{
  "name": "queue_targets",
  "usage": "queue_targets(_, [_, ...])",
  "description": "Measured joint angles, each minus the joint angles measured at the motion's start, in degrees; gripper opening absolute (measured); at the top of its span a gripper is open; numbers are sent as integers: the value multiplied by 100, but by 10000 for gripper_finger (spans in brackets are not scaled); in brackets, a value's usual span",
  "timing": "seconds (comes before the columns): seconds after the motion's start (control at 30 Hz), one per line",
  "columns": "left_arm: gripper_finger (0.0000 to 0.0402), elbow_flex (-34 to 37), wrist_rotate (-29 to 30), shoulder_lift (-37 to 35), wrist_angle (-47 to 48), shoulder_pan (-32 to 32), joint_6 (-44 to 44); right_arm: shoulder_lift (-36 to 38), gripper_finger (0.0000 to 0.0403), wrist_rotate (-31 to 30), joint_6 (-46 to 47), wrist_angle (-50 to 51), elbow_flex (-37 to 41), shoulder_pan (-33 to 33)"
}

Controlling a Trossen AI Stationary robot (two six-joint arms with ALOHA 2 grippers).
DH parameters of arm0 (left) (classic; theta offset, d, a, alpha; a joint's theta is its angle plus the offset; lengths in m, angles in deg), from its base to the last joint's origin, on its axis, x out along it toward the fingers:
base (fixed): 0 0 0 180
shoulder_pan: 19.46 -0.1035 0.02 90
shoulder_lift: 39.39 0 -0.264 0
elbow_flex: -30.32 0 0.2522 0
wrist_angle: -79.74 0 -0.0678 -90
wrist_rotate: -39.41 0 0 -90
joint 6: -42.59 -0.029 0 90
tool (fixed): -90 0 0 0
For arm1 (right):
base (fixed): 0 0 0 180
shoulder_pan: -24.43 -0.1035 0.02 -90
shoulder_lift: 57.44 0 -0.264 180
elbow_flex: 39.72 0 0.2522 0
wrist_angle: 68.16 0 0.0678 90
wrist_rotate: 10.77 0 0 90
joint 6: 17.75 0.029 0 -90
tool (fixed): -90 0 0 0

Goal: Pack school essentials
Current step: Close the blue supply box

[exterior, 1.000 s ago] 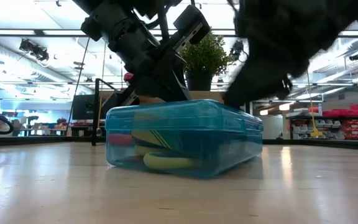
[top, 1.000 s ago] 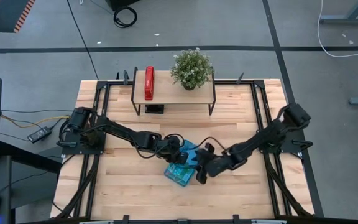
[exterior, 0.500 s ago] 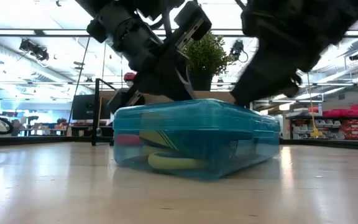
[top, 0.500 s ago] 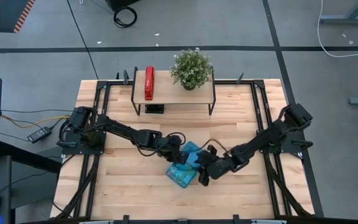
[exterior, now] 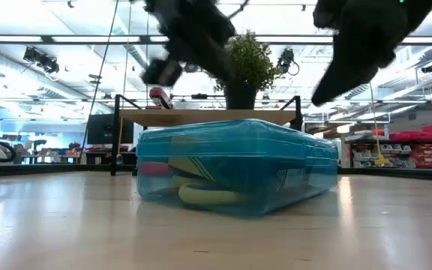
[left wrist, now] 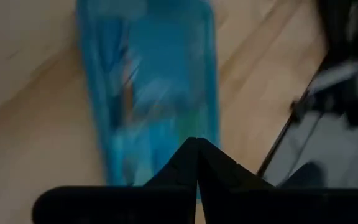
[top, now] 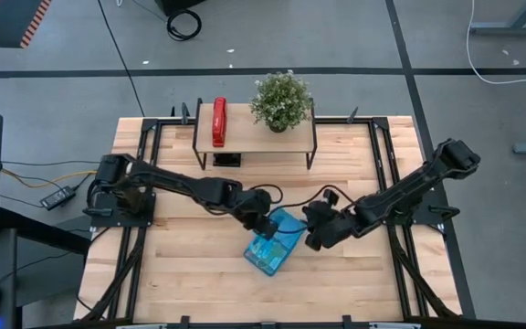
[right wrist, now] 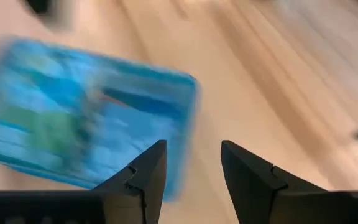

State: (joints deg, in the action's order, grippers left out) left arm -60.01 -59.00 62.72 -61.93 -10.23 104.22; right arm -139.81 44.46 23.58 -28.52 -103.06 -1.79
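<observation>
The translucent blue case [top: 271, 247] lies closed and flat on the table [top: 181, 274] near its middle. Through its wall I see school essentials: yellow scissor handles [exterior: 205, 196] and a pink-purple item [exterior: 154, 169]. My left gripper [top: 265, 223] hangs shut just above the case's far left corner and touches nothing; its wrist view shows the fingertips [left wrist: 196, 144] together over the case [left wrist: 148, 87]. My right gripper [top: 316, 230] hovers open to the right of the case, with nothing between its fingers [right wrist: 148, 168]; the case [right wrist: 86, 112] lies ahead of them.
A small wooden shelf [top: 256, 137] stands at the table's far edge, with a red stapler [top: 218, 122] and a potted plant [top: 282, 100] on it. Bare wood lies at the near left and near right of the table.
Both grippers have risen off the case. The left has gone up and slightly toward the far edge; the right has drawn up and back toward the table's right edge. The case first slid a little along the table and now rests still.
</observation>
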Motion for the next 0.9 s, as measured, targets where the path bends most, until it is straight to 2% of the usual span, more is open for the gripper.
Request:
queue_targets(0.13, [15, -480, -139, -103, 974, 307, -235, -74, 161, 22, 75, 386, 141, 349])
queue_targets(0.27, [6, -810, -422, -101, 1613, 713, -214, -113, 161, 503, 181, -11, 413, 841])
queue_targets(0.37, [4, -864, -499, -106, 1636, 1018, 94, -113, 161, 1164, 134, -617, 557, 1233])
queue_targets(0.47, [14, -868, -491, -104, 1549, 1277, 606, -113, 161, 2137, -213, -1105, 599, 1603])
queue_targets(0.6, [29, -878, -142, -104, 1403, 1500, 1485, -109, 161, 3091, -432, -1354, 599, 2034])
queue_targets(0.73, [30, -878, 267, -94, 1280, 1607, 2069, -109, 161, 3234, -572, -1265, 599, 2314])
queue_targets(0.9, [11, -878, 330, 176, 1278, 1643, 2206, -109, 161, 3319, -647, -1317, 599, 2509])
